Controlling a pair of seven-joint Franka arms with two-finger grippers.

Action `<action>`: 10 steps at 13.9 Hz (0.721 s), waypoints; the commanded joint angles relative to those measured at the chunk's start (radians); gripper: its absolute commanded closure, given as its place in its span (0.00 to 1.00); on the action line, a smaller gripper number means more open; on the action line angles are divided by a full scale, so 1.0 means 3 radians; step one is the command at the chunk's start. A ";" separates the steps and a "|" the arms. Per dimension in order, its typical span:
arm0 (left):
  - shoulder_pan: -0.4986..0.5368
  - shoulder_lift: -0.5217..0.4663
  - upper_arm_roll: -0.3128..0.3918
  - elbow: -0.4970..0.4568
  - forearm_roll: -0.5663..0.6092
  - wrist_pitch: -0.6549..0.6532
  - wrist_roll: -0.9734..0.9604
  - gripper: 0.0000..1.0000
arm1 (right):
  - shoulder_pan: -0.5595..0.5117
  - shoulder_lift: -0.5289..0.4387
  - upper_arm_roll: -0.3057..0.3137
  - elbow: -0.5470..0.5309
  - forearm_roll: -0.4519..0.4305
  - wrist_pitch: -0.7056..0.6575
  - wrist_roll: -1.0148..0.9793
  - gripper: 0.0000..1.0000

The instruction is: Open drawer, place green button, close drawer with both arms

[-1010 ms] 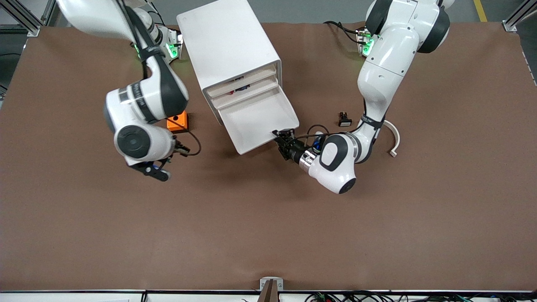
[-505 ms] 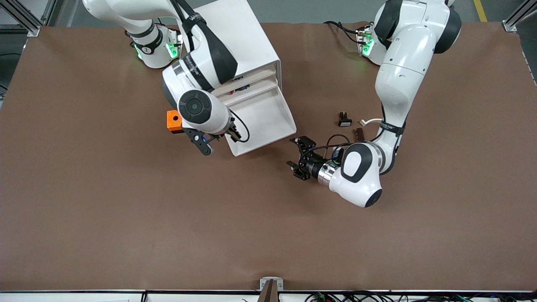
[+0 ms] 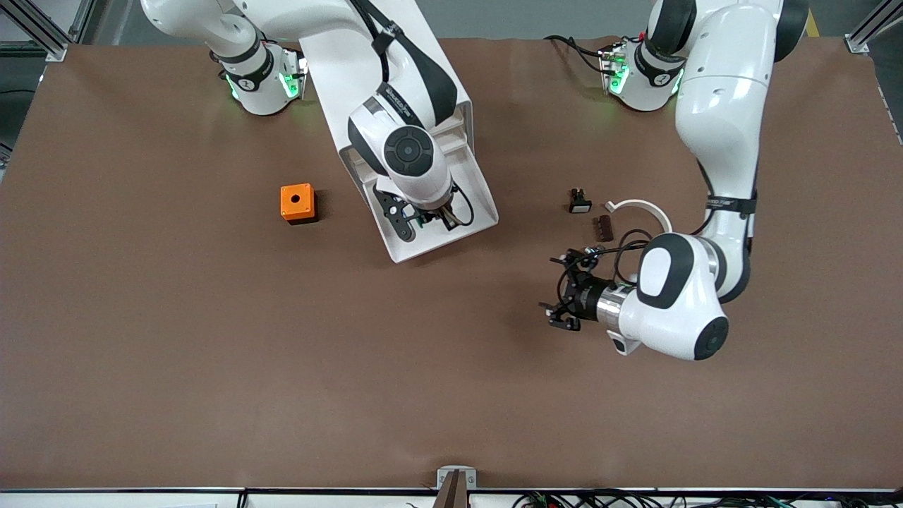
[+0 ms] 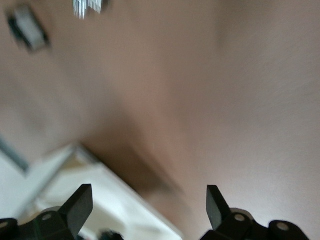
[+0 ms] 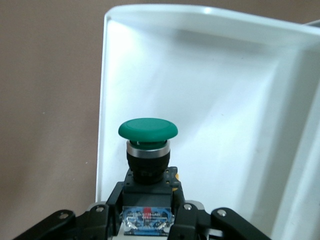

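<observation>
**Green button held over the open drawer**

The right gripper (image 3: pixel 422 220) hangs over the pulled-out bottom drawer (image 3: pixel 474 189) of the white cabinet (image 3: pixel 367 63), and its fingers are clamped on the black body of the button (image 5: pixel 148 150). In the right wrist view the button's long axis runs straight out from between the fingers, body at the gripper end, then a silvery collar, then the round green cap pointing away from the wrist and toward the drawer's white floor (image 5: pixel 210 100). The cap sits over the drawer's interior, near one side wall, with brown table showing past that wall. In the front view the button is mostly hidden under the right arm's wrist; only a speck of green shows between the fingers.

The left gripper (image 3: pixel 566 291) is over bare brown table (image 3: pixel 211 367), well apart from the drawer, toward the left arm's end of the table. Its fingers are spread wide with nothing between them; the left wrist view shows both fingertips (image 4: pixel 80 204) apart over the mat, with a corner of the white drawer at the frame's edge.

On the table near the left arm lie a small black switch with a white cap (image 3: pixel 579 202), a dark brown ridged piece (image 3: pixel 604 227) and a white curved part (image 3: pixel 640 209). An orange box (image 3: pixel 297 203) rests toward the right arm's end, beside the cabinet.
</observation>
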 commanded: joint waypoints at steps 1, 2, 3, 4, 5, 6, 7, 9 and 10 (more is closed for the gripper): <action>-0.0040 -0.0153 0.0067 -0.0052 0.0616 0.0006 0.0631 0.00 | -0.0038 -0.0035 -0.0028 -0.0177 0.0071 0.0141 0.0005 0.76; -0.0050 -0.0285 0.0042 -0.0073 0.0973 0.0006 0.0967 0.00 | -0.0043 -0.0035 -0.0028 -0.0248 0.0066 0.0213 0.0000 0.76; -0.0055 -0.0367 0.0022 -0.0078 0.1235 0.0006 0.1315 0.00 | -0.0043 -0.0030 -0.0028 -0.0269 0.0066 0.0239 -0.0005 0.76; -0.0060 -0.0424 0.0012 -0.0083 0.1369 0.0006 0.1693 0.00 | -0.0038 0.0011 -0.0028 -0.0274 0.0071 0.0260 -0.0005 0.76; -0.0085 -0.0505 0.0011 -0.0144 0.1436 0.0011 0.2066 0.00 | -0.0033 0.0027 -0.0028 -0.0274 0.0071 0.0285 -0.0005 0.76; -0.0091 -0.0577 0.0011 -0.0190 0.1478 0.0021 0.2257 0.00 | -0.0023 0.0037 -0.0028 -0.0274 0.0071 0.0316 -0.0005 0.76; -0.0086 -0.0623 0.0001 -0.0261 0.1483 0.0051 0.2284 0.00 | -0.0018 0.0047 -0.0028 -0.0274 0.0071 0.0331 0.0000 0.76; -0.0141 -0.0761 -0.0019 -0.0547 0.1488 0.0367 0.2295 0.00 | 0.0023 0.0083 -0.0027 -0.0269 0.0081 0.0347 -0.0005 0.75; -0.0228 -0.0838 -0.0024 -0.0761 0.1514 0.0622 0.2305 0.00 | 0.0038 0.0098 -0.0028 -0.0269 0.0081 0.0362 -0.0005 0.74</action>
